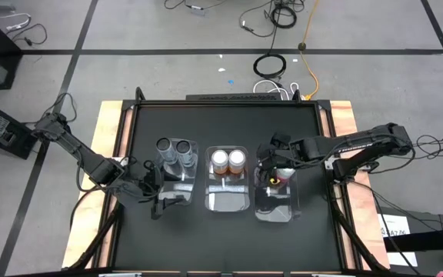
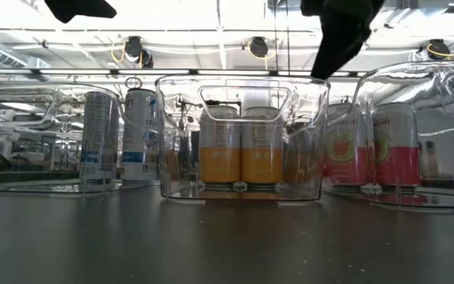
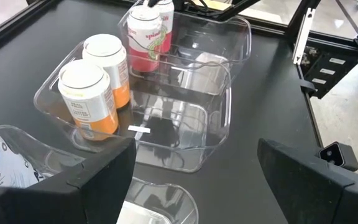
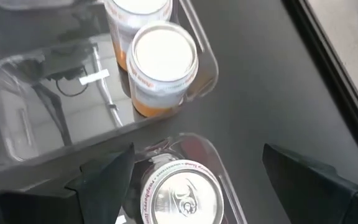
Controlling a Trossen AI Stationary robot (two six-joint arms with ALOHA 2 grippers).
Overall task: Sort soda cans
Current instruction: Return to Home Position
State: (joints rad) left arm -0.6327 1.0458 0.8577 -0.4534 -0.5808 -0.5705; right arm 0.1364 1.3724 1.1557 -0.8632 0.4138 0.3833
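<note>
One pink can (image 4: 180,194) sits just below the spread right end effector (image 4: 197,158).

Three clear bins stand in a row on the dark worktop (image 2: 227,237). The middle bin (image 2: 172,118) holds two orange cans (image 2: 221,154), the left-edge bin (image 2: 22,102) two white-blue cans (image 2: 99,140), the right-edge bin (image 2: 428,75) two pink-white cans (image 2: 396,146). A dark arm (image 2: 341,31) hangs in from above.
</note>
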